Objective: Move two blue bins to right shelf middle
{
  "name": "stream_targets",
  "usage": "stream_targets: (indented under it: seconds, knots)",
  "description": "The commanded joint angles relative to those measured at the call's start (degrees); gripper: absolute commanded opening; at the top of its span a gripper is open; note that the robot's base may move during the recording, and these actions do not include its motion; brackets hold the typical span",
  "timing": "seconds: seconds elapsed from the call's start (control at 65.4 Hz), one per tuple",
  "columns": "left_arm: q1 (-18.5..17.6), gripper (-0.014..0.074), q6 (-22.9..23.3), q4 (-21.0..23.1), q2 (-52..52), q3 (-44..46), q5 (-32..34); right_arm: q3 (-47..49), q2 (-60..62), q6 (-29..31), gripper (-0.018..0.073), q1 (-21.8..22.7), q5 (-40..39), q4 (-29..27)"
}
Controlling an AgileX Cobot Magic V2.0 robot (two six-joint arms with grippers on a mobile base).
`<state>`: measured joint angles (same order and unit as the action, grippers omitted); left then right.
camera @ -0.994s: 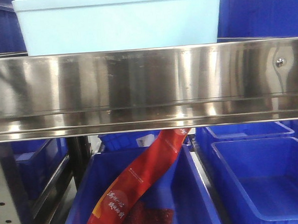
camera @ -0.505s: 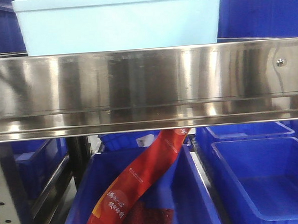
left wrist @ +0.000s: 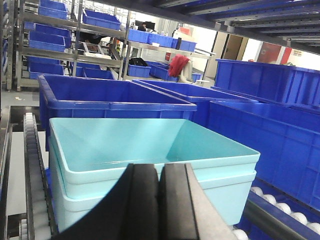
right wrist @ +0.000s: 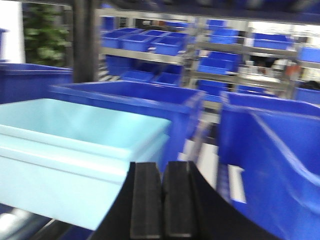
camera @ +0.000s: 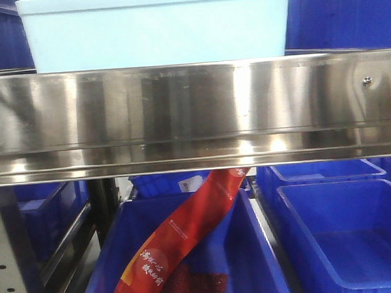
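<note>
Two light blue bins sit nested one in the other on a roller shelf, the upper one [left wrist: 150, 140] empty inside and the lower one's [left wrist: 227, 200] rim showing beneath it. My left gripper [left wrist: 159, 167] is shut with nothing in it, just in front of the stack's near wall. In the blurred right wrist view the light blue bins [right wrist: 75, 150] lie to the left of my right gripper [right wrist: 162, 165], which is shut and empty. The front view shows the light blue bin [camera: 156, 30] above a steel shelf beam [camera: 194, 114]; neither gripper appears there.
Dark blue bins crowd the stack: one behind [left wrist: 115, 95], one at the right [left wrist: 265, 135], another right of my right gripper [right wrist: 280, 165]. A roller track [left wrist: 32, 165] runs along the left. Below the beam, a red bag [camera: 187, 232] lies in a blue bin [camera: 260, 261].
</note>
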<state>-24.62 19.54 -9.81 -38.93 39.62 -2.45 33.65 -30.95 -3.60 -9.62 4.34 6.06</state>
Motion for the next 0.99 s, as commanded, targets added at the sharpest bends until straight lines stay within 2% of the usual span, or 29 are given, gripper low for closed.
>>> stream_targets:
  seconds: [0.0,0.168,0.459,0.581,0.734,0.979]
  knots:
    - [-0.42,-0.0111,-0.21,0.13,0.32,-0.08,0.92,-3.28,3.12,0.68,-0.0162,3.19,-1.68,-0.99]
    - [-0.42,-0.0111,-0.21,0.13,0.32,-0.08,0.92,-10.2,9.38,6.36,-0.0162,9.05,-1.68,-5.43]
    - [-0.42,-0.0111,-0.21,0.13,0.32,-0.08,0.92,-21.38,20.12,6.36,-0.0162,14.7,-1.58,-6.06]
    - [-0.42,-0.0111,-0.21,0.13,0.32,-0.08,0.92,-24.82,23.47,6.03,-0.0162,15.52,-1.46,-6.06]
    - [-0.42,-0.0111,-0.21,0.13,0.32,-0.08,0.92,-29.29,28.72,2.09,-0.0162,16.78,-1.46,-6.06]
    - [-0.42,-0.0111,-0.21,0.13,0.3,-0.08,1.56,-33.65,30.95,2.09,-0.0162,17.32,-1.83,-6.06]
